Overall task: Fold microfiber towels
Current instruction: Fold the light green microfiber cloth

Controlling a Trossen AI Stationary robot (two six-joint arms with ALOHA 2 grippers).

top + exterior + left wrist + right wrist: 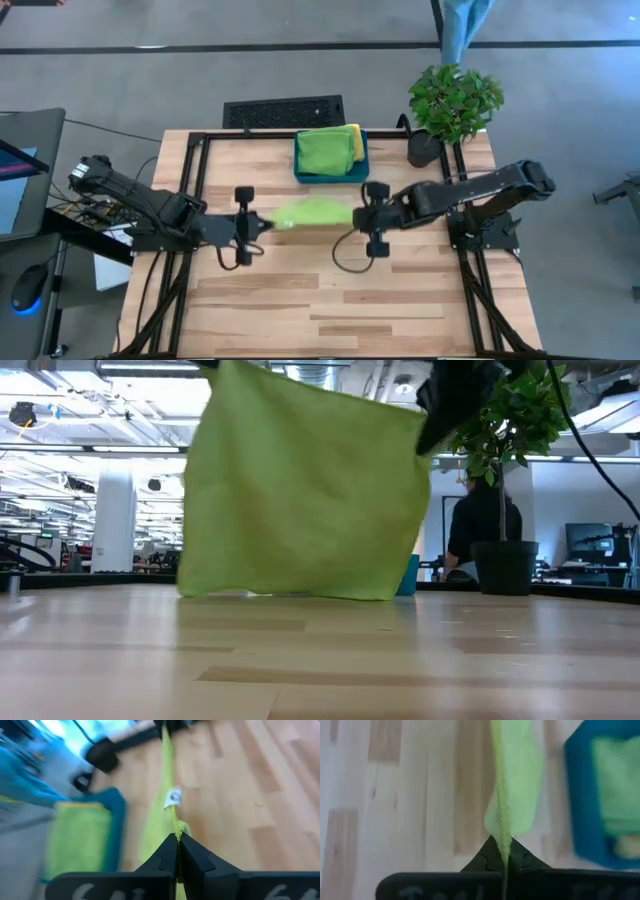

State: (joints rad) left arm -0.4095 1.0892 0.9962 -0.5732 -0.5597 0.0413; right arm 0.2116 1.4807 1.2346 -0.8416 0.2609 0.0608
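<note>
Step in hand looked like the spread: a lime towel (305, 490) hung as a flat sheet between both arms, mid-table in the high view, its lower edge at or just above the wood.

Left gripper (177, 851) was clamped shut on one top corner, right gripper (505, 856) shut on the other. In each wrist view the cloth ran edge-on straight out from the closed fingers.

Next move, my guess: lower and lay it flat without slack, then bring one edge over the other. Corners needed to stay level or the fold would skew.

Bin (363, 160) sat at top centre of the high view, just behind the hanging cloth, with a green towel (323, 151) and a yellow one (354, 134) inside.
</note>
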